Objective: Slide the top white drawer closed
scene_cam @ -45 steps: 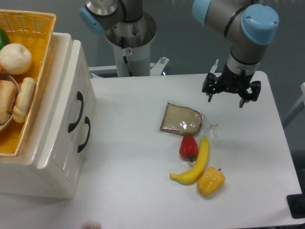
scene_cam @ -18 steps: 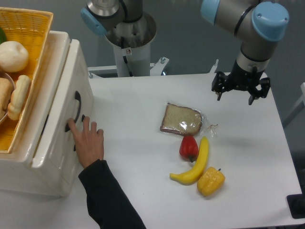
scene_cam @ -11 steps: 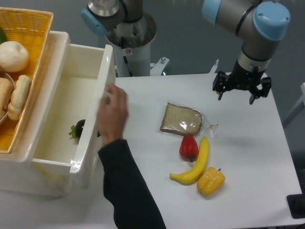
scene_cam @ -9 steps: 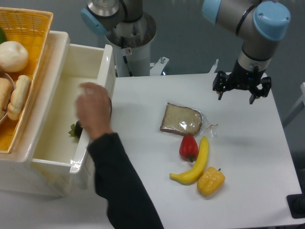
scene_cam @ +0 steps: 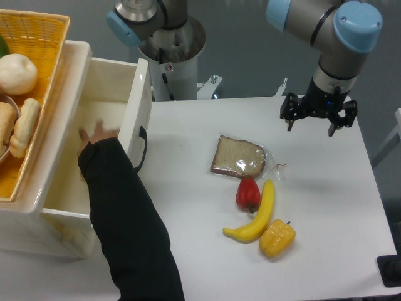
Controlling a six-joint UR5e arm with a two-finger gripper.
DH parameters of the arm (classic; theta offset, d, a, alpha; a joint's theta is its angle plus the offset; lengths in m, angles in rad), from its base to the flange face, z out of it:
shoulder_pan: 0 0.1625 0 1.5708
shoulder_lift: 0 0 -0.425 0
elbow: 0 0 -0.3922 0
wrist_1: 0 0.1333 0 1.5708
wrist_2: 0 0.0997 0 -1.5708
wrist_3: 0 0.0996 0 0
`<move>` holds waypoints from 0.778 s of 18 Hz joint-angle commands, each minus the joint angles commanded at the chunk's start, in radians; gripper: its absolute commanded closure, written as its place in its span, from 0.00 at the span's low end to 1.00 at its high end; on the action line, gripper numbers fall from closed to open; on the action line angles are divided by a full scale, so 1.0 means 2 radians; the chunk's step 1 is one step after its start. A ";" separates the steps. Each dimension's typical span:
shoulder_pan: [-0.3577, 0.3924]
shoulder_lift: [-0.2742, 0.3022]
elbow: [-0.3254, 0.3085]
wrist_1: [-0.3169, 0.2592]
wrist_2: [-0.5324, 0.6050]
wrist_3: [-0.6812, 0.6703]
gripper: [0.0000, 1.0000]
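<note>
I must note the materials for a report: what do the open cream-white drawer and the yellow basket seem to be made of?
The open cream-white drawer looks like glossy plastic or lacquered wood: its smooth rim shows bright highlights, but the look leaves it open. The yellow basket looks like woven wicker or a plastic imitation: its wall shows a regular weave pattern.

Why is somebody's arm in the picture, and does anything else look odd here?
A person's hand is reaching down into the top white drawer, which is pulled wide open. That looks odd because the gripper hangs far off above the table's right side, holding nothing. The food on the table lies undisturbed.
</note>
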 joint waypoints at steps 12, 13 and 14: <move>0.009 0.000 -0.003 0.000 0.000 0.001 0.00; 0.009 0.000 -0.003 0.000 0.000 0.001 0.00; 0.009 0.000 -0.003 0.000 0.000 0.001 0.00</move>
